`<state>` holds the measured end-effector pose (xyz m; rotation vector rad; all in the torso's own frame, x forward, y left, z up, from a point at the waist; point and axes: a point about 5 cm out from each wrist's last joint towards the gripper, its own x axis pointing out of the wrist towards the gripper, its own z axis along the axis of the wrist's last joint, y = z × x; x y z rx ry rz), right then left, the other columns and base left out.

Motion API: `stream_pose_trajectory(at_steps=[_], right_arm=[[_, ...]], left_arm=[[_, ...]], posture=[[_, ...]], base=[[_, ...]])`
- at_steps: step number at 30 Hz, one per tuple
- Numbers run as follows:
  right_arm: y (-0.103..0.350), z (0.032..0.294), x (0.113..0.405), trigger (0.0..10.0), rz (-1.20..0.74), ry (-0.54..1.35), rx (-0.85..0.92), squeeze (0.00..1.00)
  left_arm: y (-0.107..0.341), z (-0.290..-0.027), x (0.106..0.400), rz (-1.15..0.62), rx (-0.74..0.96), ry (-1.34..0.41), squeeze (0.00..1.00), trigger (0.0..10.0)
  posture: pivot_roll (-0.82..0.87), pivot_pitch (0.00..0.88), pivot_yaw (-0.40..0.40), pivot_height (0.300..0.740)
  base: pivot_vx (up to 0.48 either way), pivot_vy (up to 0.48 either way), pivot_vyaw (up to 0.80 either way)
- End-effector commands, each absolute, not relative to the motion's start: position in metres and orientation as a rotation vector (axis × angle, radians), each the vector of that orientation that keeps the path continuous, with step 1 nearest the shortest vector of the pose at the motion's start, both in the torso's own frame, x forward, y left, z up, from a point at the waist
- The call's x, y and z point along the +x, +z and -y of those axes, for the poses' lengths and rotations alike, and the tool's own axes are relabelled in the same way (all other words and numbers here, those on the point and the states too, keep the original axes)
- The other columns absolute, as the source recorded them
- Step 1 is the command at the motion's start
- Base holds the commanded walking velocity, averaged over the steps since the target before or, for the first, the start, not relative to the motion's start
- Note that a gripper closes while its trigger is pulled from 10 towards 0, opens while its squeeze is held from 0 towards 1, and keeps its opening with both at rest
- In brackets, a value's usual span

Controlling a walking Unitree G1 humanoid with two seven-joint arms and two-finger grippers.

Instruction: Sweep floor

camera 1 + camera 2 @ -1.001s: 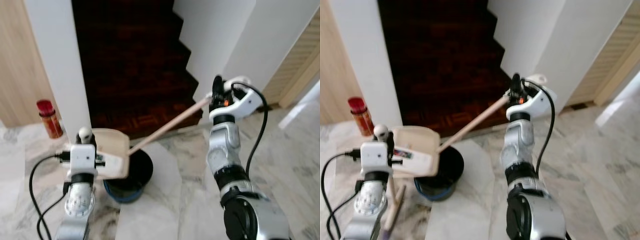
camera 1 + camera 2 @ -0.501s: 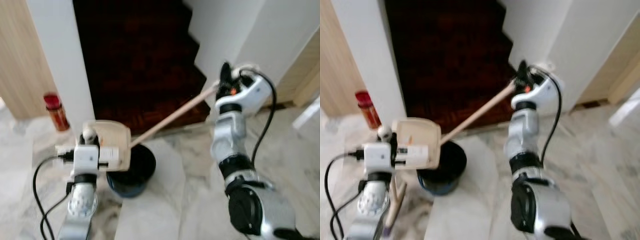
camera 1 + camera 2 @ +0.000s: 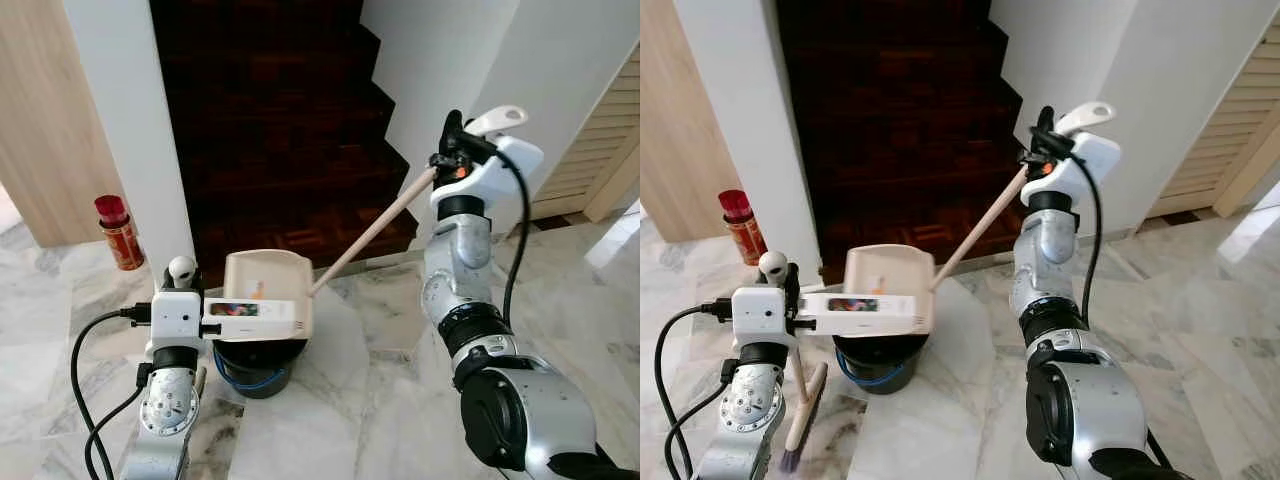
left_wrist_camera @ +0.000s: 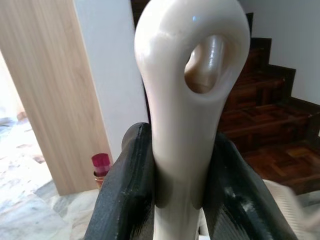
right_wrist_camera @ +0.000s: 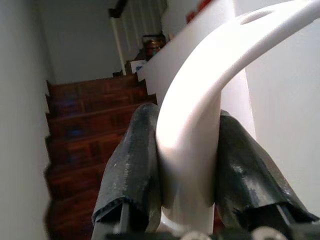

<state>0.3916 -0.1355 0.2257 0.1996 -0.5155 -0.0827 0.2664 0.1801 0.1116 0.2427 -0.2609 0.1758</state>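
Note:
My right gripper (image 3: 452, 142) is held high near the white wall corner, shut on the white curved top handle (image 5: 200, 100) of a long wooden stick (image 3: 370, 232). The stick slopes down to a cream dustpan (image 3: 266, 287), which hangs tilted just above a black bin with a blue rim (image 3: 250, 367). Low on the left, my left gripper (image 4: 177, 150) is shut on the cream looped handle (image 4: 192, 65) of a broom. The broom's stick and bristles (image 3: 798, 420) reach the marble floor beside the bin.
Dark wooden stairs (image 3: 280, 120) rise straight ahead between white walls. A red-capped can (image 3: 118, 232) stands on the floor by the left wall. A louvred door (image 3: 600, 150) is at the right. Black cables (image 3: 85, 400) loop beside my left arm.
The head camera has shifted and steadied. My right arm has raised the stick, and the dustpan has moved to the right, across the bin. The left gripper still holds the broom.

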Motion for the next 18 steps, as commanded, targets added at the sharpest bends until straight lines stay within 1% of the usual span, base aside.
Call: stream_pose_trajectory(at_steps=[1,6,11,14,15,18], right_arm=[[0.249,0.137,0.39,10.0,0.638,-0.1,0.101,0.0],[0.252,0.124,0.384,10.0,0.699,-0.086,-0.02,0.0],[0.251,0.117,0.381,10.0,0.724,-0.091,-0.041,0.0],[0.257,0.111,0.376,10.0,0.793,-0.087,-0.104,0.0],[0.262,0.106,0.372,10.0,0.844,-0.073,-0.138,0.0],[0.266,0.098,0.368,10.0,0.894,-0.044,-0.172,0.0]], left_arm=[[0.12,-0.176,0.267,0.313,0.256,0.162,0.0,10.0],[0.12,-0.174,0.267,0.314,0.263,0.154,0.0,10.0],[0.12,-0.174,0.267,0.315,0.266,0.151,0.0,10.0],[0.12,-0.174,0.267,0.316,0.269,0.151,0.0,10.0],[0.12,-0.174,0.267,0.317,0.27,0.15,0.0,10.0],[0.12,-0.174,0.267,0.317,0.273,0.147,0.0,10.0]], posture=[[0.14,0.0,-0.122,0.74],[0.14,0.0,-0.124,0.74],[0.14,0.0,-0.124,0.74],[0.14,0.0,-0.124,0.74],[0.14,0.0,-0.124,0.74],[0.14,0.0,-0.124,0.74]], base=[[0.0,0.0,0.0],[0.0,0.0,0.0],[0.0,0.0,0.0],[0.0,0.0,0.0],[0.0,0.0,0.0],[0.0,0.0,0.0]])
